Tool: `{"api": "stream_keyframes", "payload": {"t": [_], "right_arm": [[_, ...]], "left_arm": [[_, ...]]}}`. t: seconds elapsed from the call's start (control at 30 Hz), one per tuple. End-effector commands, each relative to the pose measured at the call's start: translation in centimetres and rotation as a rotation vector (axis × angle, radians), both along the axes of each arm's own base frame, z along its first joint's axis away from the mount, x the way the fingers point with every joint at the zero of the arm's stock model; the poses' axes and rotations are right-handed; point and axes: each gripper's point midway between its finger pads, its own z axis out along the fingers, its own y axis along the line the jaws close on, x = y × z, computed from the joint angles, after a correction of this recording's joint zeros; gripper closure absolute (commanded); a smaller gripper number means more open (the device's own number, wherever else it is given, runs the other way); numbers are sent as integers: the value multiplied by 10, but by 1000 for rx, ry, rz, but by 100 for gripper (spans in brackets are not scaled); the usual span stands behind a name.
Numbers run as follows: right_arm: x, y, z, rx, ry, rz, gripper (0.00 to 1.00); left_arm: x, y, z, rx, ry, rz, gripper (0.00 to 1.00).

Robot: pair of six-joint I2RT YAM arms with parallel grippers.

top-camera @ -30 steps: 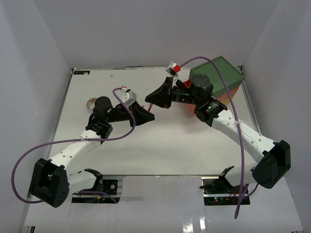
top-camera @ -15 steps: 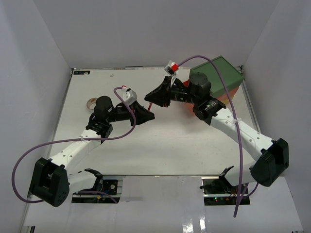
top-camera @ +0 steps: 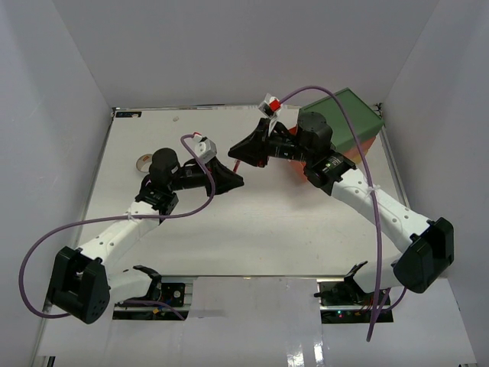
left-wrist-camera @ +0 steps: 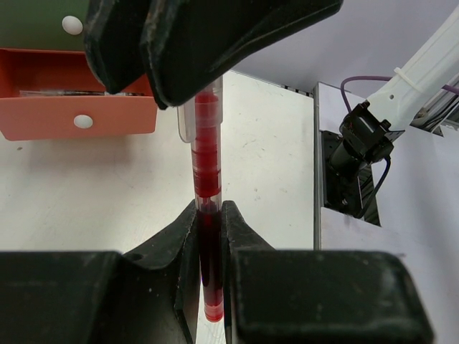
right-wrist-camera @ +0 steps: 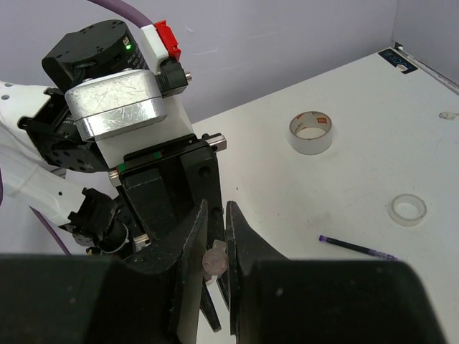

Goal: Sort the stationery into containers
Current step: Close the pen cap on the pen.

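Observation:
A red pen [left-wrist-camera: 206,165] is held between both grippers above the table's middle. My left gripper [left-wrist-camera: 209,211] is shut on its lower part. My right gripper [right-wrist-camera: 216,215] is closed around the pen's capped end [right-wrist-camera: 215,259], jaws touching it on both sides. In the top view the two grippers meet tip to tip, left [top-camera: 238,180] and right [top-camera: 233,150]. The drawer chest [top-camera: 348,122] stands at the back right, mostly behind the right arm. Its orange-red middle drawer [left-wrist-camera: 79,107] is pulled open; the green top drawer [left-wrist-camera: 43,29] is shut.
A beige tape roll [right-wrist-camera: 311,132], a smaller clear tape roll [right-wrist-camera: 409,210] and a thin dark pen [right-wrist-camera: 356,246] lie on the white table on the left side. The tape shows in the top view [top-camera: 144,161] behind the left arm. White walls enclose the table.
The two grippers have drawn slightly closer, the right one shifting a little. Both stay on the red pen.

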Motion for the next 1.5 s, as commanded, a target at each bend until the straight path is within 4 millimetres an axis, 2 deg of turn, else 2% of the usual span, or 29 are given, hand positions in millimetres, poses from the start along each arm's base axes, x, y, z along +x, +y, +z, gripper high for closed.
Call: {"api": "stream_keyframes", "payload": {"t": [0.0, 0.37, 0.6, 1.03, 1.47], "right_arm": [[-23, -6, -126, -306, 286, 60, 92], [-27, -6, -135, -318, 311, 78, 92], [-28, -8, -142, -338, 327, 72, 92], [-26, -14, -166, -396, 360, 42, 92], [-34, -19, -193, -457, 410, 72, 92]], "left_arm": [[-16, -1, 130, -211, -448, -25, 100], [-16, -2, 141, -228, -489, -30, 100], [-12, 0, 156, -228, -529, 1, 100], [-16, 4, 175, -243, -583, 20, 100], [-14, 5, 188, -250, -603, 36, 100]]}}
